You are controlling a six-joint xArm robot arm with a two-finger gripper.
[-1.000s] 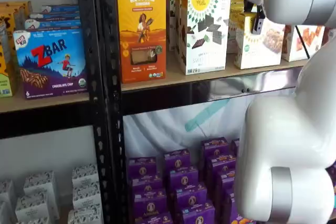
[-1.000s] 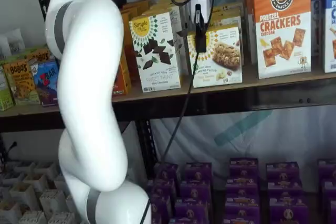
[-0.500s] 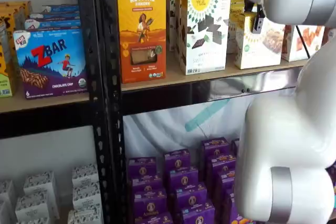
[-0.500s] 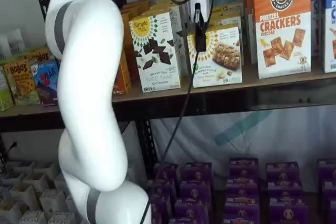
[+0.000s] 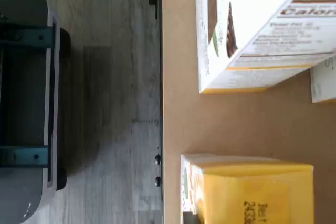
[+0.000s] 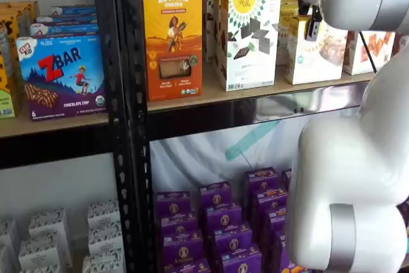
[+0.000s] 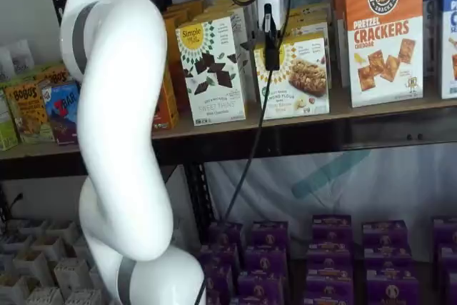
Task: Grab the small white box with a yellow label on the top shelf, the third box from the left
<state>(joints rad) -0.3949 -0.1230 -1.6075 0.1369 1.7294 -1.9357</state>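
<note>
The small white box (image 7: 296, 76) with a yellow round logo stands at the front of the top shelf (image 7: 371, 108); it shows in both shelf views (image 6: 317, 52). My gripper (image 7: 272, 62) hangs at the box's upper left part. Only a black finger (image 6: 312, 30) shows, side-on, so I cannot tell whether it is open. The small white box is between its fingers. A cable hangs beside it. In the wrist view, the box's yellow top (image 5: 252, 192) lies on the tan shelf board (image 5: 236, 124).
A taller white box with chocolate pieces (image 7: 211, 69) stands left of the small box, and an orange cracker box (image 7: 382, 33) stands to its right. An orange box (image 6: 171, 36) and a black upright (image 6: 124, 126) are further left. Purple boxes (image 6: 217, 222) fill the lower shelf. My white arm (image 7: 118, 141) stands in front.
The gripper has hardly moved at the small white box. The boxes have not moved.
</note>
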